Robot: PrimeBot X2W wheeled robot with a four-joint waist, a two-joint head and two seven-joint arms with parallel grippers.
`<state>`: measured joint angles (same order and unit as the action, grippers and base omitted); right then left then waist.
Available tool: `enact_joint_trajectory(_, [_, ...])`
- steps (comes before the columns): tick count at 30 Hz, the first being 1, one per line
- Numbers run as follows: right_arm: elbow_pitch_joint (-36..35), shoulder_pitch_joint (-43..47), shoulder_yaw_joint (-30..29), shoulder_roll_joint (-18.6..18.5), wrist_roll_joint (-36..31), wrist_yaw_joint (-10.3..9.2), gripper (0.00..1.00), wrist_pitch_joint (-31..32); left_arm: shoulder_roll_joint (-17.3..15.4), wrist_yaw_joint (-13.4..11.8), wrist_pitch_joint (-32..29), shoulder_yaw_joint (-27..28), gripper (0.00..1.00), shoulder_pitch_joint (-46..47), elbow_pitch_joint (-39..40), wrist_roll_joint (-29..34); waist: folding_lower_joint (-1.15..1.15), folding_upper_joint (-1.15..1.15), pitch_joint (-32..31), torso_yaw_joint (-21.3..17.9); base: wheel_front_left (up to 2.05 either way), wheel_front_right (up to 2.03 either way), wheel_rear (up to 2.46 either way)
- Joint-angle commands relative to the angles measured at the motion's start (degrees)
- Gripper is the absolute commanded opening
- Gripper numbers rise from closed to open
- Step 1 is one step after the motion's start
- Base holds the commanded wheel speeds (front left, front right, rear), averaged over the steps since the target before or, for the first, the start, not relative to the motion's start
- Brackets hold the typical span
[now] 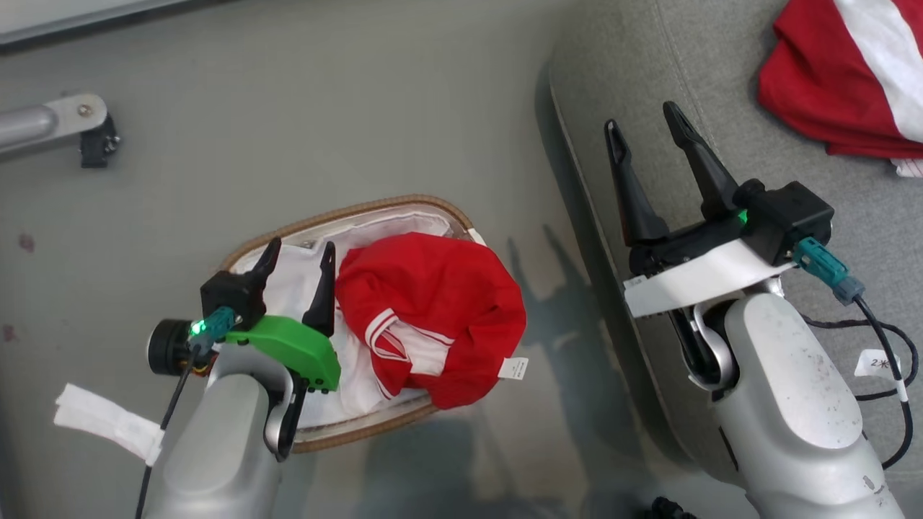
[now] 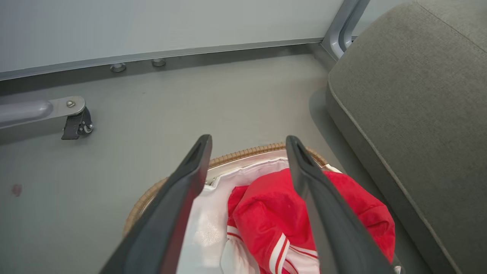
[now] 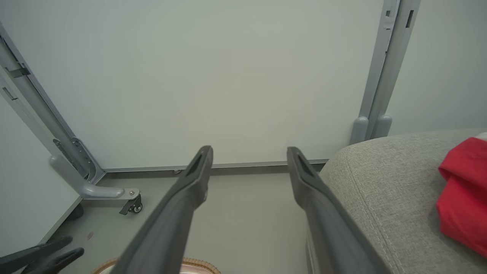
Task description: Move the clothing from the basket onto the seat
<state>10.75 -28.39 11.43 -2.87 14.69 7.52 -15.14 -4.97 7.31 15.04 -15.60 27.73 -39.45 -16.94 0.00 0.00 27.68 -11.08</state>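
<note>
Head view first: the left claw (image 1: 301,249) hangs over the basket (image 1: 360,209), its fingers (image 1: 324,285) spread and gripping nothing, tips above the white liner (image 1: 296,288) just beside the red garment (image 1: 433,303). That garment is heaped in the basket's right half and spills over the rim, with a white tag (image 1: 513,367) at its edge. The basket stands on the grey floor (image 1: 288,108), near the seat (image 1: 649,72) but apart from it. The right claw (image 1: 642,117) is up over the seat's front edge, also spread wide and empty. A second garment (image 1: 836,79), red with a white stripe, lies on the seat at top right, well apart from that claw. A metal leg with a caster (image 1: 90,137) sits far left. Over to the left wrist view: two dark fingers stand apart above the woven rim, the liner and the red garment; whether the right one touches the cloth, I cannot tell. Right wrist view now: the fingers gape toward a pale wall (image 3: 228,76), with the seat's corner at right carrying the second garment and the basket rim at the bottom edge.
</note>
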Motion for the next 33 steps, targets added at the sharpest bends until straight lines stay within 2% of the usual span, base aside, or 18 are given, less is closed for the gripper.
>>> enact_joint_trajectory(1, [-0.9,-1.6,0.5,-0.1,-0.1,-0.07,1.00,0.0,-1.2,0.3,0.2,-1.2,1.00,2.9,-1.1,-0.7,0.00,0.00,6.8,-4.1,0.00,0.00,0.00])
enact_joint_trajectory(12, [-5.6,-4.7,2.4,-0.1,-0.1,-0.07,1.00,0.0,-4.4,0.3,0.2,-10.7,1.00,12.2,-11.5,-6.3,0.00,0.00,14.3,-6.2,0.00,0.00,0.00])
enact_joint_trajectory(23, [-8.8,-6.3,2.7,-0.1,0.9,-0.06,1.00,0.0,-5.3,0.3,-0.5,-17.4,1.00,19.6,-22.9,-10.1,0.00,0.00,20.1,-6.6,0.00,0.00,0.00])
enact_joint_trajectory(33, [-9.5,-6.3,2.1,-0.1,1.3,-0.07,1.00,0.0,-5.7,0.3,-5.7,-22.9,1.00,22.4,-26.0,-16.2,0.00,0.00,22.2,-6.6,0.00,0.00,0.00])
